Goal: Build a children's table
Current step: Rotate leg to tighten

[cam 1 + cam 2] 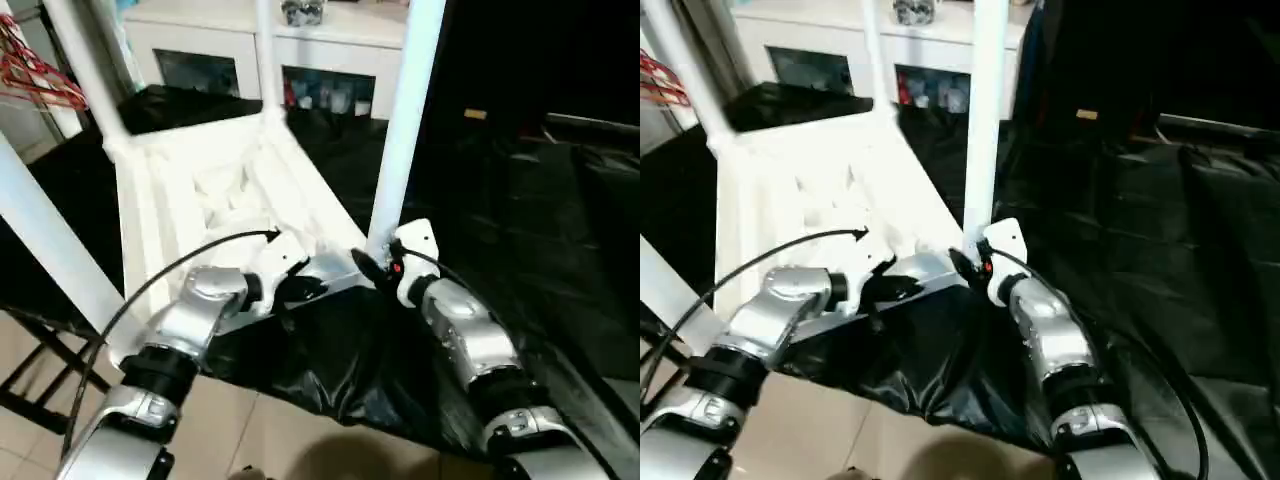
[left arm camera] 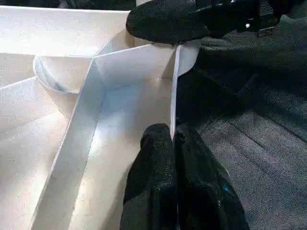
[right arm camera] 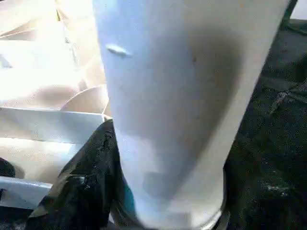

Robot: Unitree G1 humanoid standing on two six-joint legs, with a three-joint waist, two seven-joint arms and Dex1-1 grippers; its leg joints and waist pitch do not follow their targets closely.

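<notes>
The children's table lies upside down on the black-covered work table, its ribbed top (image 1: pixel 200 190) facing up and its white legs standing in the corner sockets. My left gripper (image 1: pixel 300 285) is shut on the top's thin near rim wall (image 2: pixel 173 91), close to the near right corner. My right gripper (image 1: pixel 375 265) is partly open around the foot of the near right leg (image 1: pixel 405 110), and one black finger (image 3: pixel 81 187) presses against the tube (image 3: pixel 182 96). Another leg (image 1: pixel 50 240) rises at the near left.
The work table's black cover (image 1: pixel 520 200) stretches away to the right, and its front edge (image 1: pixel 330 400) runs just under my forearms, above a tiled floor. A white cabinet (image 1: pixel 250 45) stands behind. Red hangers (image 1: pixel 35 70) hang at the far left.
</notes>
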